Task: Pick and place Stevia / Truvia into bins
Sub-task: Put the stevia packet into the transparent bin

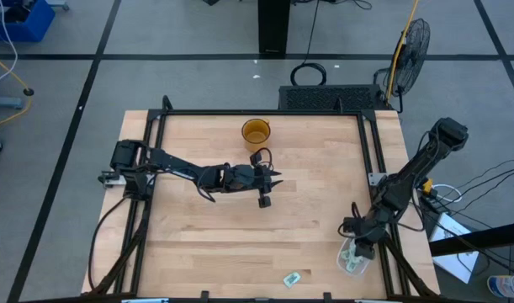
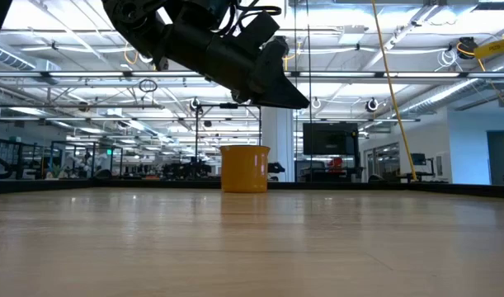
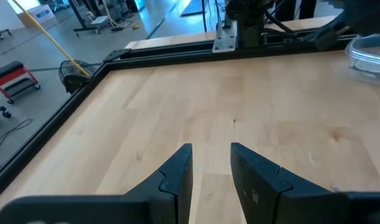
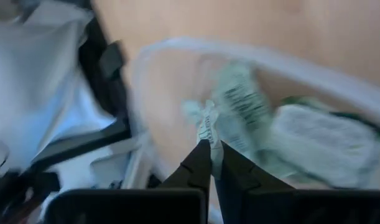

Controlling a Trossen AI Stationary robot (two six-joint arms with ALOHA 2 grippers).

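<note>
The clear round tub (image 1: 355, 257) sits at the table's near right corner with several pale green and white sachets (image 4: 314, 134) inside. My right gripper (image 1: 358, 245) is over the tub, shut on one more sachet (image 4: 208, 124). A single sachet (image 1: 292, 278) lies flat on the table near the near edge, left of the tub. The amber cup (image 1: 256, 132) stands upright near the far edge. My left gripper (image 1: 273, 178) hovers open above the table's middle, near side of the cup, touching nothing. My right gripper pinches one sachet between its two fingertips (image 4: 201, 158), by one narrow end (image 4: 208, 138). The rest of the sachet sticks out past the tips, crumpled. It is held clear above the inside of the clear tub (image 4: 177, 46), near the tub's rim.
A black frame rail (image 1: 376, 160) runs along the table's right edge beside the tub. Bare wood (image 3: 196, 99) lies in front of the left gripper. The low view shows the amber cup (image 2: 245, 167) beyond the raised left arm (image 2: 235, 58).
</note>
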